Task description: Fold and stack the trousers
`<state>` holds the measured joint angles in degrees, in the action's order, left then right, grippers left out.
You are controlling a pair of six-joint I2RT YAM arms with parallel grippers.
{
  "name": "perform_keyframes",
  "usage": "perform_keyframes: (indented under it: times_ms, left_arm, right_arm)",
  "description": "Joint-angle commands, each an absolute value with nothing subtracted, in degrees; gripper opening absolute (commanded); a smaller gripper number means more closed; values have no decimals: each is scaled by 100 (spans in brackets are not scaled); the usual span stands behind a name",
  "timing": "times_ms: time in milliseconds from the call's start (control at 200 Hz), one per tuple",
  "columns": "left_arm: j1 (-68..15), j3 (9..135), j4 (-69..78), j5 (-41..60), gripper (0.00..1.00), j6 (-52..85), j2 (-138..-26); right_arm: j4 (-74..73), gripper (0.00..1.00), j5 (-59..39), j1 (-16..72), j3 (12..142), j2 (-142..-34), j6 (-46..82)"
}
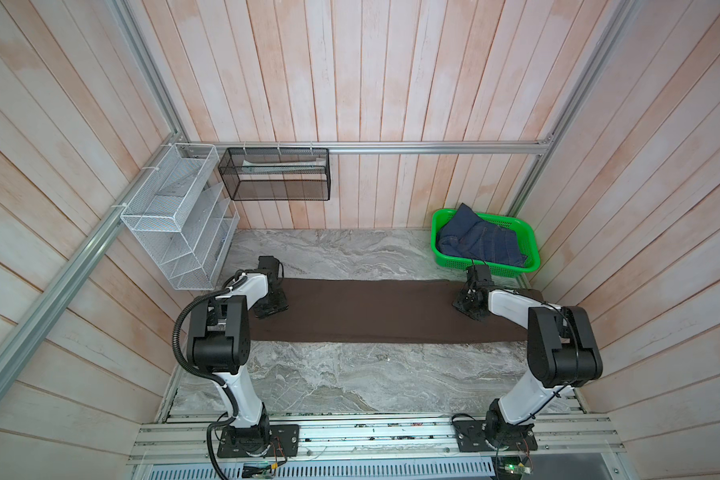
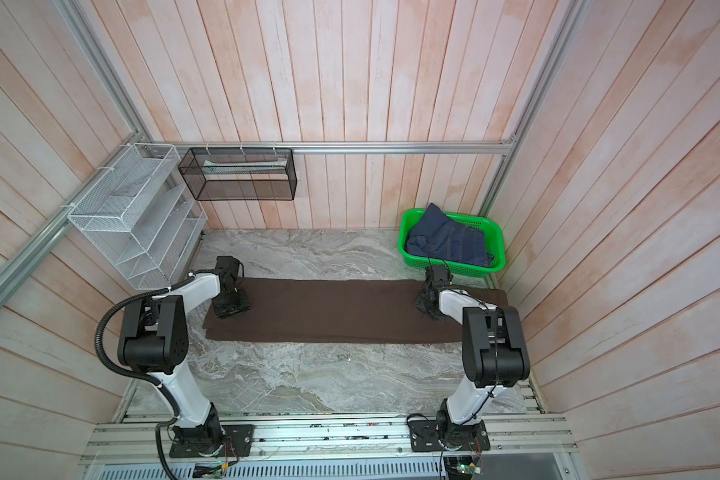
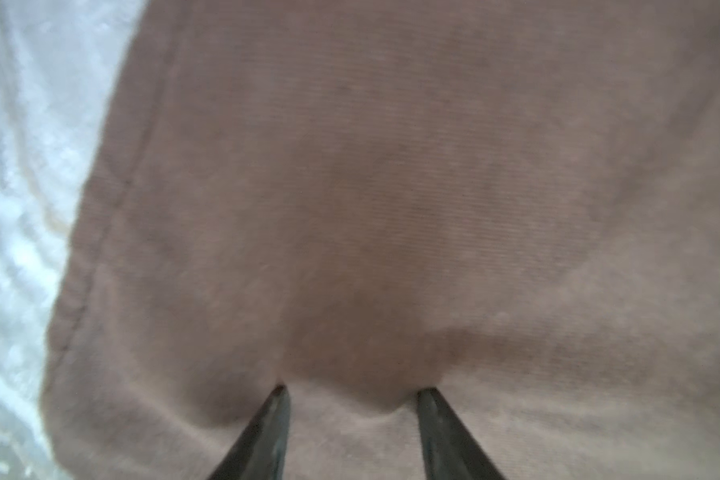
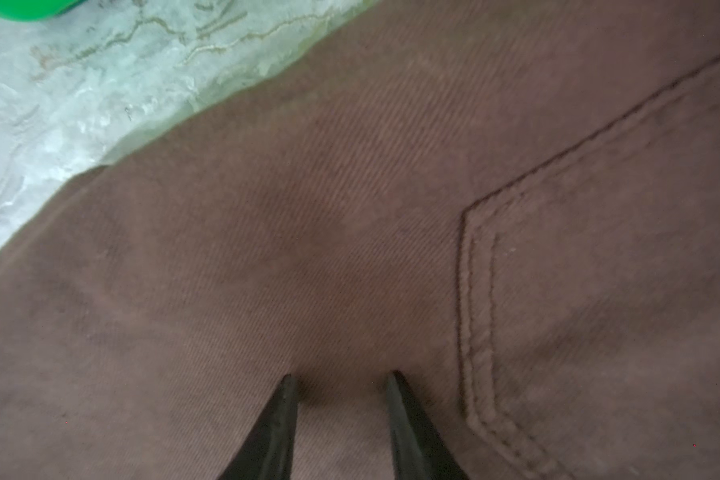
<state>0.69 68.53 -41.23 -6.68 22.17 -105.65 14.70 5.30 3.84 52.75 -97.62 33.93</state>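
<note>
Limp, soft trousers point(image 1: 371, 309) lay flat; left gripper point(image 3: 352, 390) at 9 o'clock, right gripper point(image 4: 341, 376) at 3, jaws spread; ends looked graspable.

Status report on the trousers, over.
Left gripper open, down on trousers. Right gripper open, down beside the pocket. Trousers long and flat, no cross fold yet. Basket with jeans just behind right gripper.

- Pale pink plank walls point(image 1: 391, 83) rise behind and beside the grey marble tabletop point(image 1: 350, 382).
- A white wire rack point(image 1: 175, 216) and a black mesh basket point(image 1: 275, 174) hang above the tabletop's far-left corner.
- A green basket point(image 1: 435, 237) sits on its far-right corner.
</note>
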Motion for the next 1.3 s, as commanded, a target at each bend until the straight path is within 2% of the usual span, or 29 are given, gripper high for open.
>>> perform_keyframes:
  times_ms: [0, 255, 795, 1045, 1295]
  left_arm:
    - [114, 6978, -4512, -914, 61, 2214, -9970]
    - [381, 7082, -4821, -1327, 77, 2058, -9555]
    - [896, 7119, -4140, -484, 78, 1739, -10625]
    - [905, 6985, -4139, -334, 71, 1797, -10959]
    - [846, 6796, -4125, -52, 54, 1776, -10907]
  right_arm:
    - [1871, 39, 627, 362, 5182, -9965, 3248]
    - [1802, 38, 730, -76, 4906, -9873, 3104]
    - [1737, 38, 466, -88, 4932, -9800, 3067]
    - [1701, 38, 417, 42, 4885, -9830, 3107]
    - [1705, 37, 421, 106, 4896, -9792, 3147]
